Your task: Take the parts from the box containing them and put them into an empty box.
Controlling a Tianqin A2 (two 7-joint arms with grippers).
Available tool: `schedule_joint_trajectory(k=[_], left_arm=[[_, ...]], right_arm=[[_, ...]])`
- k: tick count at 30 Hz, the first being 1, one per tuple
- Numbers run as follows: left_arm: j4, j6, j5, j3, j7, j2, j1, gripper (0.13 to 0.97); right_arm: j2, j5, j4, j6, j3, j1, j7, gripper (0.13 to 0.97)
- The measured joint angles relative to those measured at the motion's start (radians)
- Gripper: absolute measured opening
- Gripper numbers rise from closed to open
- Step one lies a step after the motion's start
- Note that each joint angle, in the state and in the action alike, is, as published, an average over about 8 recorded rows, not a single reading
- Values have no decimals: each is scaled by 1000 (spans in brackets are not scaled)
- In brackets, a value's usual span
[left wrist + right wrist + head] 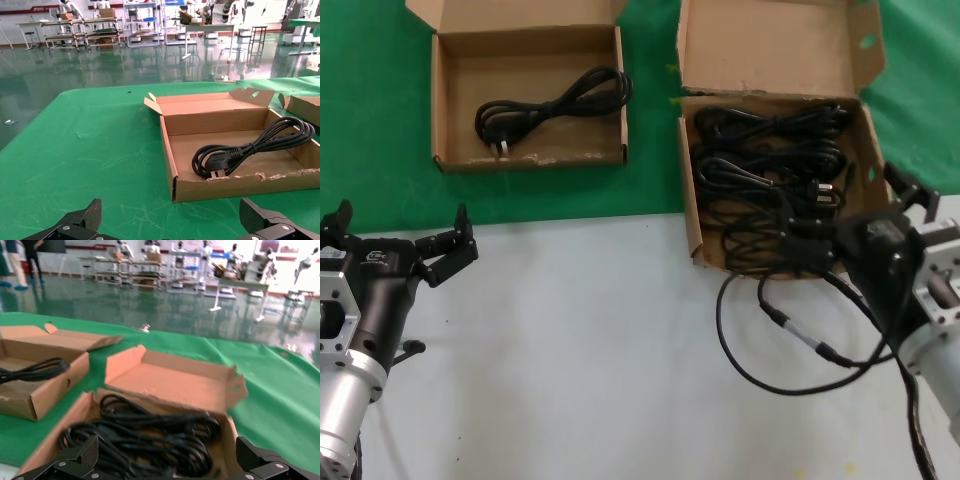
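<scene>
Bundled power cords (pixel 770 180) filling the tall cardboard box (pixel 692 215) at 2 o'clock, one cord (pixel 555 105) lying in the shallow box (pixel 442 100) at 11, right gripper (pixel 860 215) hovering wide open, empty, over the tall box's near end, left gripper (pixel 400 245) sitting open, empty, at 9.

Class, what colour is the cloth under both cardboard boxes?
Green cloth, clearest in the left wrist view.

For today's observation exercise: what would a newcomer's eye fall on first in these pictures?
Probably the taller cardboard box on the robot's right, crammed with tangled black power cords, the open right gripper at its front corner. Next, the shallow box on the left, holding one bundled cord. The open left gripper waits nearer, over the white table.
</scene>
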Motion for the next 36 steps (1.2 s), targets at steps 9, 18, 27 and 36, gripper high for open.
schedule_joint_trajectory(k=[9,18,27,36], left_arm=[[0,-3,-3,-1,2,0,2,966],[0,-3,-4,-1,2,-1,3,966],[0,-3,-4,-1,2,-1,3,966],[0,-3,-4,-1,2,-1,3,966]], right_arm=[[11,70,8,34,32,-76,21,966],[13,87,10,42,41,-95,26,966],[13,87,10,42,41,-95,26,966],[13,87,10,42,41,-95,26,966]])
